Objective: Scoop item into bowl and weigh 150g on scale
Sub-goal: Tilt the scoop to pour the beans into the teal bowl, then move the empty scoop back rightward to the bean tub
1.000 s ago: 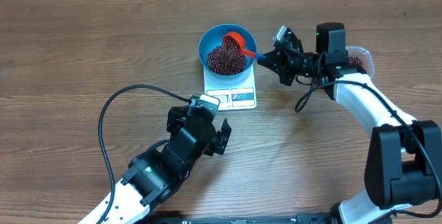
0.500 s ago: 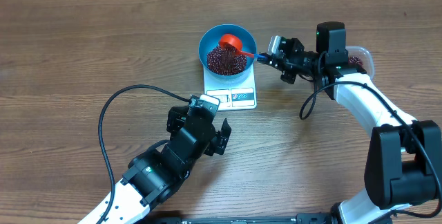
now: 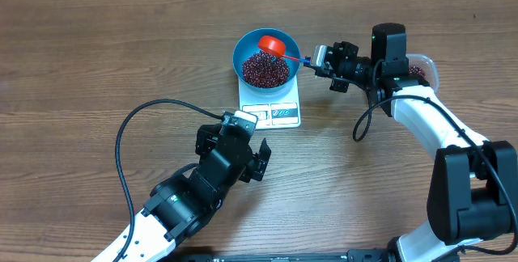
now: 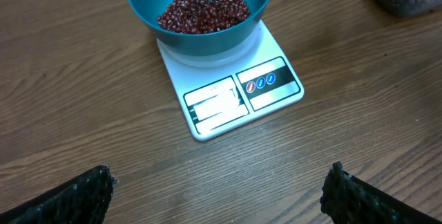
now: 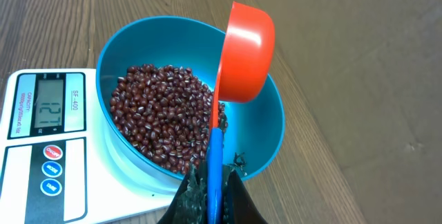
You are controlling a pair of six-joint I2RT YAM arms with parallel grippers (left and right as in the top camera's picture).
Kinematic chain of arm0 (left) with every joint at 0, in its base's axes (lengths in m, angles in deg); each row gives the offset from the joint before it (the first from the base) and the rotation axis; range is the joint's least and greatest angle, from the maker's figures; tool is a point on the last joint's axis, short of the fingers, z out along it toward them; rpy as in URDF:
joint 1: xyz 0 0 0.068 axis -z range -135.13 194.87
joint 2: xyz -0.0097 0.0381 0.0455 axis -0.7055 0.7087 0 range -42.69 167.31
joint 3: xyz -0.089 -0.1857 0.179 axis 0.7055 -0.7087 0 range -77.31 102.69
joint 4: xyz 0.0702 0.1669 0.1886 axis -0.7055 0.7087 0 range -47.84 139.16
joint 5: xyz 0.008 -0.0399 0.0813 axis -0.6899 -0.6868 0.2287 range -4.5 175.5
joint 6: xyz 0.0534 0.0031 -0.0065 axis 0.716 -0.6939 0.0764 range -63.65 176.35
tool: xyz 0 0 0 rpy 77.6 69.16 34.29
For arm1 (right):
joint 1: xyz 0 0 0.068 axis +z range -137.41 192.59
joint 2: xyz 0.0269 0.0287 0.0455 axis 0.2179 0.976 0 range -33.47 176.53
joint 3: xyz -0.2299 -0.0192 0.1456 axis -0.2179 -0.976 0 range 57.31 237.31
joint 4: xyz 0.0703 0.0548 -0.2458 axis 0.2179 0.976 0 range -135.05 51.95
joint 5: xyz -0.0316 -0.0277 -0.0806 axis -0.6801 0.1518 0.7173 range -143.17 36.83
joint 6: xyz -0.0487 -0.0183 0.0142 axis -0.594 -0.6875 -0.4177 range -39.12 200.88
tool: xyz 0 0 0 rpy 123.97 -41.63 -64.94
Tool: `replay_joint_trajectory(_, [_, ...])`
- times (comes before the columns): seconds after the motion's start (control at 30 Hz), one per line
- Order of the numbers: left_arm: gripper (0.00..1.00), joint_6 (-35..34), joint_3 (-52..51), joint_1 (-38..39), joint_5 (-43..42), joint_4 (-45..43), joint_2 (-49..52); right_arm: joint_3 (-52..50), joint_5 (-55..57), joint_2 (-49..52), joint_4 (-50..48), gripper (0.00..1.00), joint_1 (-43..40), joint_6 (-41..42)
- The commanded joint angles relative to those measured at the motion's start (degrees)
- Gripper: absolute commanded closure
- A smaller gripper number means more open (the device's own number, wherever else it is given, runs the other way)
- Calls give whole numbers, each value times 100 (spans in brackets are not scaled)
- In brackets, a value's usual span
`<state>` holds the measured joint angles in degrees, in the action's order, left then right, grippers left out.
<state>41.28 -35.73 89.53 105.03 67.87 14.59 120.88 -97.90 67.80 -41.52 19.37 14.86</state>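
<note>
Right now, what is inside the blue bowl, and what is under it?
Inside the bowl lies a pile of red-brown beans, which covers its bottom. Under it stands the white scale; only the display end shows, the rest is hidden by the bowl.

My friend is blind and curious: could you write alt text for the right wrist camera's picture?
An orange-red scoop, pinched by its blue handle in the right gripper, hangs over a blue bowl of red-brown beans on a white scale.

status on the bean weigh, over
Left gripper open, near scale. Right gripper shut on scoop over bowl. Beans piled in bowl, bowl on scale. Nothing blocking.
</note>
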Motion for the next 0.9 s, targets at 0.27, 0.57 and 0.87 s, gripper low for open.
replay_joint_trajectory(0.27, [0,-81,-35,37,-7,-4,-28,13,35,33,-46,96,0,0])
replay_joint_trajectory(0.57, [0,-81,-35,37,-7,-2,-28,22,11,-28,-50,96,-4,734])
replay_joint_trajectory(0.87, [0,-81,-35,37,-7,-2,-28,24,33,-649,-46,96,-11,1950])
